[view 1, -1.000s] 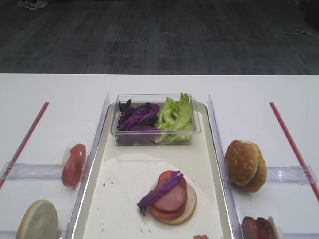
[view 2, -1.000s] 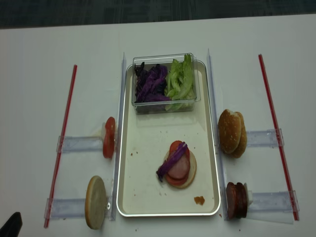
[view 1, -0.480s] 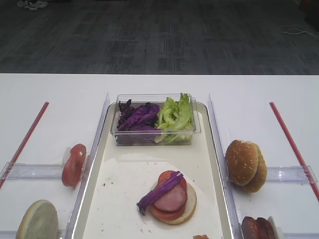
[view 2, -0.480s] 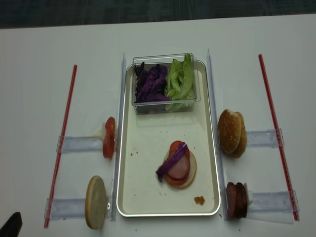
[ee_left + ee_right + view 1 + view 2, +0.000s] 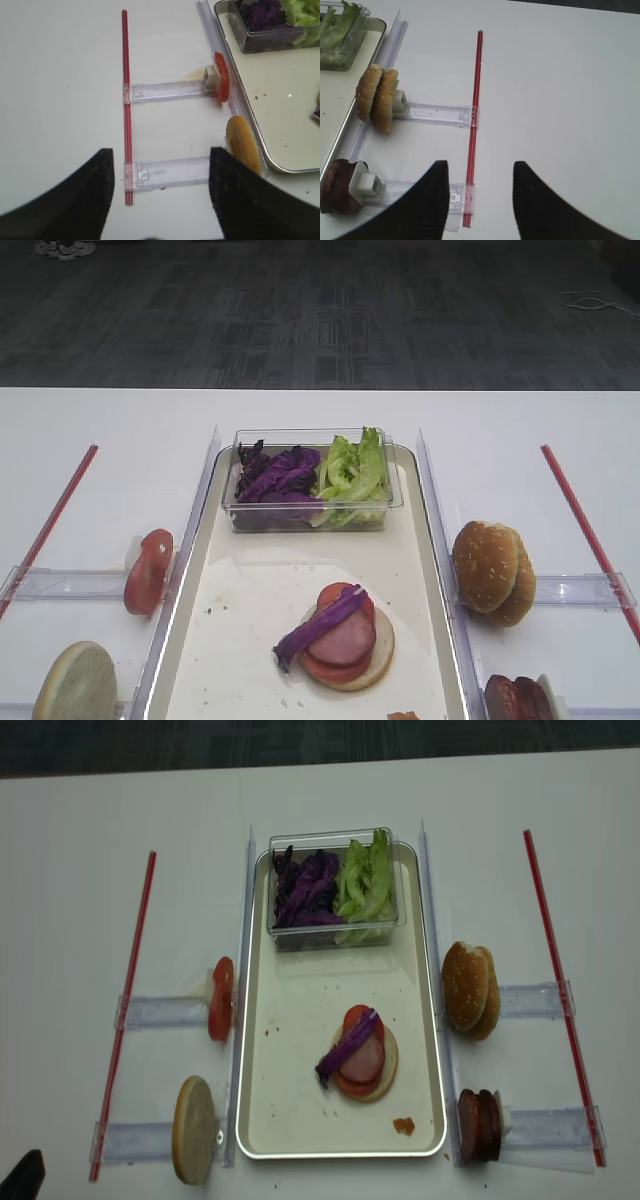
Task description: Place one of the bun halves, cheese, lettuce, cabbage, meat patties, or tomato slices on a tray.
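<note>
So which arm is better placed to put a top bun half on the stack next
Right. The domed bun halves stand just ahead of the right tool, whose jaws are open and empty; the stack lies just across the tray rim.

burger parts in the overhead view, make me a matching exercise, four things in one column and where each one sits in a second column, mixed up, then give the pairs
Things:
1. cabbage strip
2. lettuce
3. meat patties
4. tomato slice

Places:
A. standing on edge in a clear holder left of the tray
B. lying across the stack on the tray
C. standing on edge in a clear holder right of the tray, near corner
D. in the clear tub at the tray's far end

Pairs: 1-B, 2-D, 3-C, 4-A
</note>
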Motion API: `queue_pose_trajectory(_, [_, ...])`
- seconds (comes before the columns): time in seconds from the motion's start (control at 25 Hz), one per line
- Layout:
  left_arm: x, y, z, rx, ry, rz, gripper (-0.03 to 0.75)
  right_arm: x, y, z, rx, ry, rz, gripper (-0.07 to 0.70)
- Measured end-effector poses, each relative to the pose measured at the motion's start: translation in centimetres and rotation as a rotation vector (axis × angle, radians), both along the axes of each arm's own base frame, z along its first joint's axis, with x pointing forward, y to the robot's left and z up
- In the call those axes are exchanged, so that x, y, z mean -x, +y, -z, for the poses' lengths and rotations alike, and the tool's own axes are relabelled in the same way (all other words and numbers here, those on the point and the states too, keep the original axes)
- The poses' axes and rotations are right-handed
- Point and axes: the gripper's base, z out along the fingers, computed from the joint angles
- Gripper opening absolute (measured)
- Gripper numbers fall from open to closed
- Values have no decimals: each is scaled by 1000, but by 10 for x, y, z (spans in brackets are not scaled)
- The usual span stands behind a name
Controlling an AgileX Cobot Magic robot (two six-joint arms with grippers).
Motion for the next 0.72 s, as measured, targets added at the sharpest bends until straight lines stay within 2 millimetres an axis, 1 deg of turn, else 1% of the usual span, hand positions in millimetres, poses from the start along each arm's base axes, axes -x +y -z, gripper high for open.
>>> queue_pose_trajectory(0.72, [0,0,0,0,0,0,398,0,0,0,0,0,0,328])
